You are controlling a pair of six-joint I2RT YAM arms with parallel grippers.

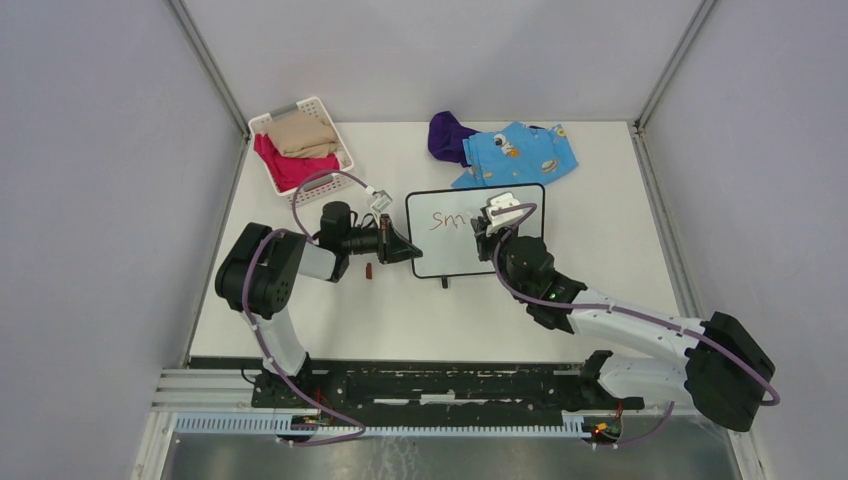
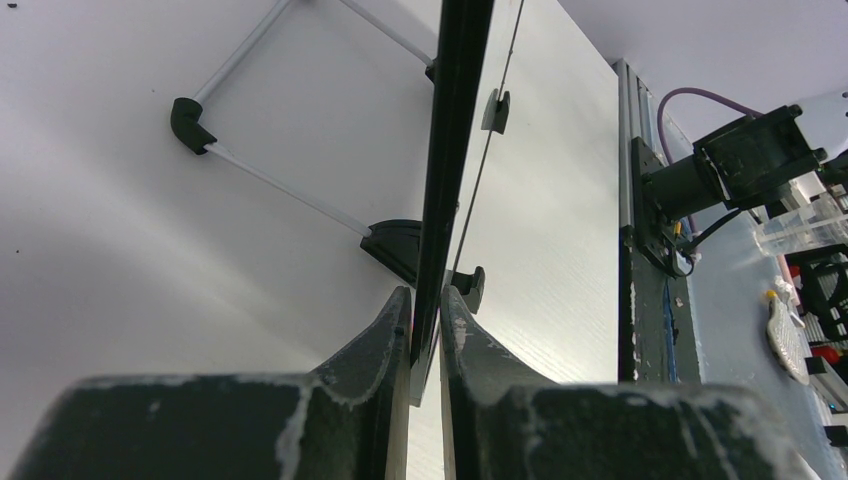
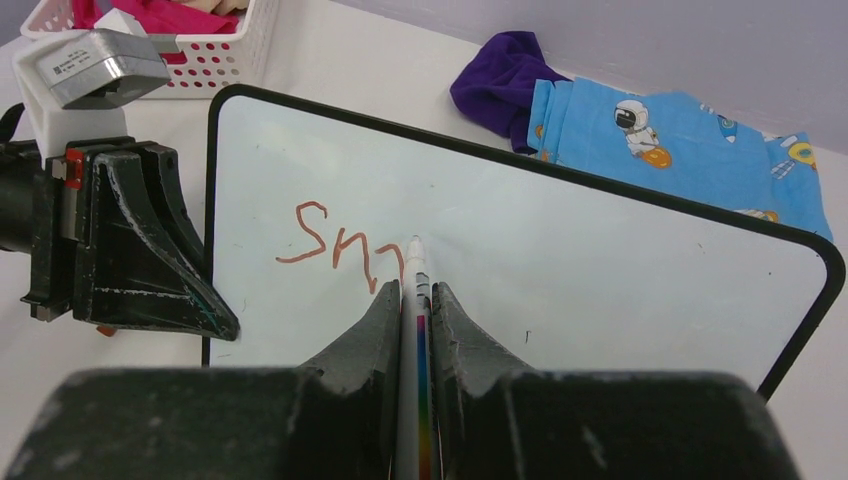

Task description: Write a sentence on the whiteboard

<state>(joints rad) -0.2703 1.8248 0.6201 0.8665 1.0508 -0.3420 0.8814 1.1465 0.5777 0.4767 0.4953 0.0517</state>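
A whiteboard (image 1: 455, 255) stands in the middle of the table (image 1: 600, 260), its left edge pinched by the left claw (image 2: 427, 295); the right claw (image 3: 417, 290) clamps a marker (image 3: 415, 270) whose tip seems to touch the board, where the reddish sentence (image 3: 340, 250) reads only "Sm", with most of it not yet written.

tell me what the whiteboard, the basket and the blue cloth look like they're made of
Whiteboard: smooth white writing surface with a slight sheen, likely coated board; its thin black frame looks plastic. Basket: white moulded plastic, going by its perforated walls. Blue cloth: soft printed fabric, maybe cotton, since it lies creased and rumpled.
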